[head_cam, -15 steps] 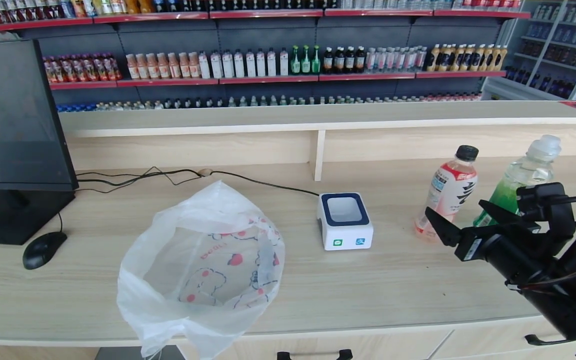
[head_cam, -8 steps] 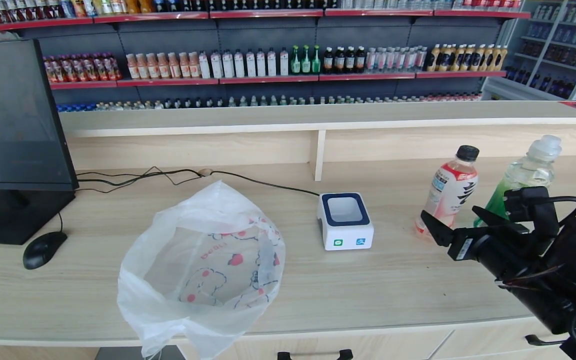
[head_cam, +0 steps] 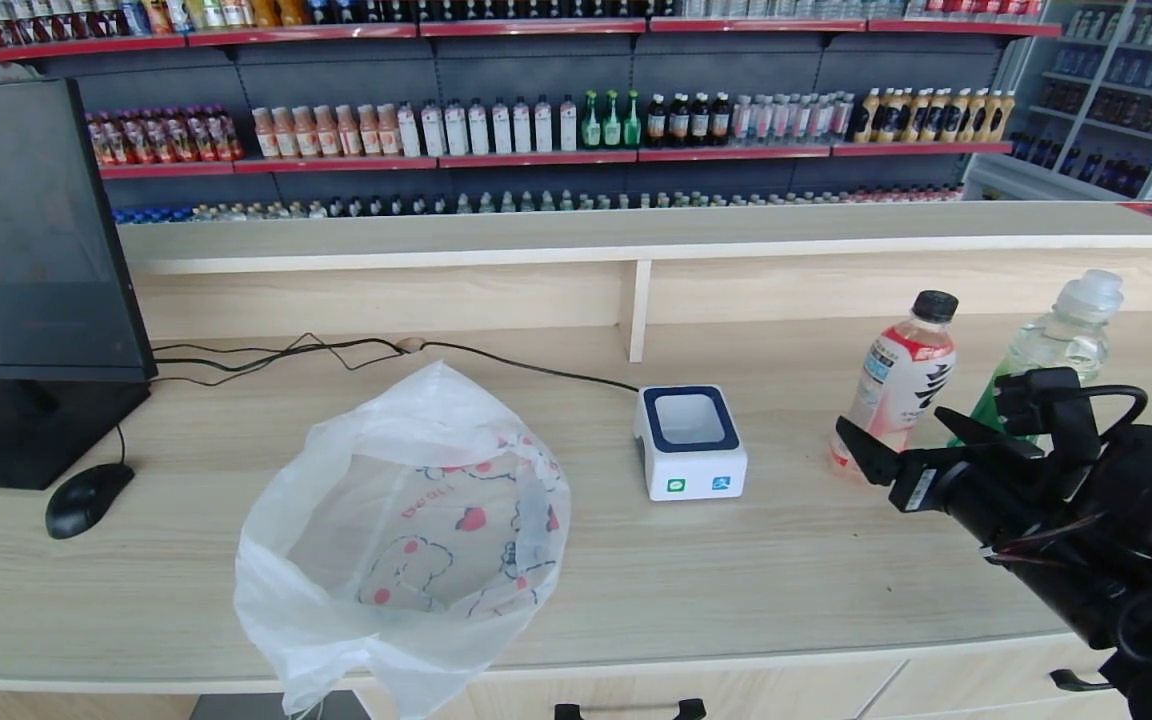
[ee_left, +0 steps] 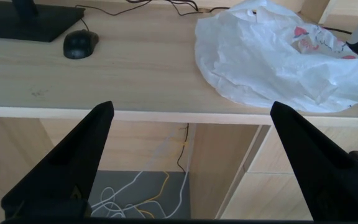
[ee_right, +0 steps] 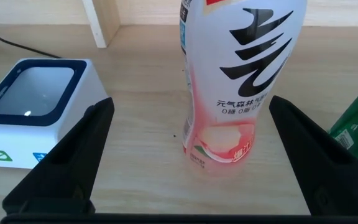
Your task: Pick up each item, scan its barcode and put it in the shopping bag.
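step: right end effector point(head_cam: 891, 428) spread apart, facing pink bottle point(head_cam: 898, 385)
do well: straddle mid-body, clamp firmly, clear green bottle point(head_cam: 1036, 355)
left end effector point(ee_left: 191, 109): apart, by worktop point(ee_left: 135, 68) edge

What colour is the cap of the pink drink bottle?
The cap is black; the head view shows it best.

I count two bottles on the tabletop point(head_cam: 736, 560): one pink bottle point(head_cam: 896, 385) directly ahead of my right gripper point(head_cam: 889, 416) and one green bottle point(head_cam: 1056, 350) just behind it. Off to its left are one scanner point(head_cam: 689, 440) and one shopping bag point(head_cam: 406, 540). Farther left are one mouse point(head_cam: 88, 498) and one monitor point(head_cam: 31, 230).
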Controlling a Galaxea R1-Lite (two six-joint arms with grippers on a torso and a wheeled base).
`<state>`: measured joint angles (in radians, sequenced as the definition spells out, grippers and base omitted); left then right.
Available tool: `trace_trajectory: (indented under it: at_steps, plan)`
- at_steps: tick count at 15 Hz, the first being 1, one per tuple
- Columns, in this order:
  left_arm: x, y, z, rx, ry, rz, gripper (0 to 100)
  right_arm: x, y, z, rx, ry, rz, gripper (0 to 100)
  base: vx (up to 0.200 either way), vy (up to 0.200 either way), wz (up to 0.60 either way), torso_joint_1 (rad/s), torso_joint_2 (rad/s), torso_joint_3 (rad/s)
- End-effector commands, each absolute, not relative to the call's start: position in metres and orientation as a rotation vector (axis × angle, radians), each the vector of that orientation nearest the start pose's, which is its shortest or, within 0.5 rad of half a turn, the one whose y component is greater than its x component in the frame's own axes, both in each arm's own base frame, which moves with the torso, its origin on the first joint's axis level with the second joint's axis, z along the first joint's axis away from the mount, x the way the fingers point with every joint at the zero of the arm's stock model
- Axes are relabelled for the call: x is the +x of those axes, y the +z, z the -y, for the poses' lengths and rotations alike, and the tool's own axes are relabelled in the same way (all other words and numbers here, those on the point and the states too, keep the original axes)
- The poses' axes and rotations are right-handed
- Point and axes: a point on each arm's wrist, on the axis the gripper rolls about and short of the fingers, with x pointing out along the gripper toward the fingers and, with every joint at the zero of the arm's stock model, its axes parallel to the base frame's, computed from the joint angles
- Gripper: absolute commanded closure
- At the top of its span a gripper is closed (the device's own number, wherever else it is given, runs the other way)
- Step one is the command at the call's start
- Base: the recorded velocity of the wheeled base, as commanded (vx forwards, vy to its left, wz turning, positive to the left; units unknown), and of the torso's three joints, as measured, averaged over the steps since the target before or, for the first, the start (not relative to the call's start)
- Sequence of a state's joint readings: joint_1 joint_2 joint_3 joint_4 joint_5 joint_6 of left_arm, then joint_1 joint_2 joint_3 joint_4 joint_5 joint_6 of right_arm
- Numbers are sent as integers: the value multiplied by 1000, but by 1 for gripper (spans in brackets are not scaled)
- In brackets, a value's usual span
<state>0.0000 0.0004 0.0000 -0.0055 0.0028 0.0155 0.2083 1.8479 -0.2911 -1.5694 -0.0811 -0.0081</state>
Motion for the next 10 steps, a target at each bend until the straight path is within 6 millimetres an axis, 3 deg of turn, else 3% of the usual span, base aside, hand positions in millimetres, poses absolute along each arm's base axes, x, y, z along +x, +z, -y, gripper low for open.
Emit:
trace_trajectory:
  at_steps: [1,5,10]
  plan:
    - [-23,76,0,14,3,5,0,263,117,-48,-5,118,22,0,0,0,0,0,0,0]
    - [-23,76,0,14,3,5,0,268,115,-41,-9,133,19,0,0,0,0,0,0,0]
    - [-23,76,0,15,3,5,0,267,115,-50,-10,167,19,0,0,0,0,0,0,0]
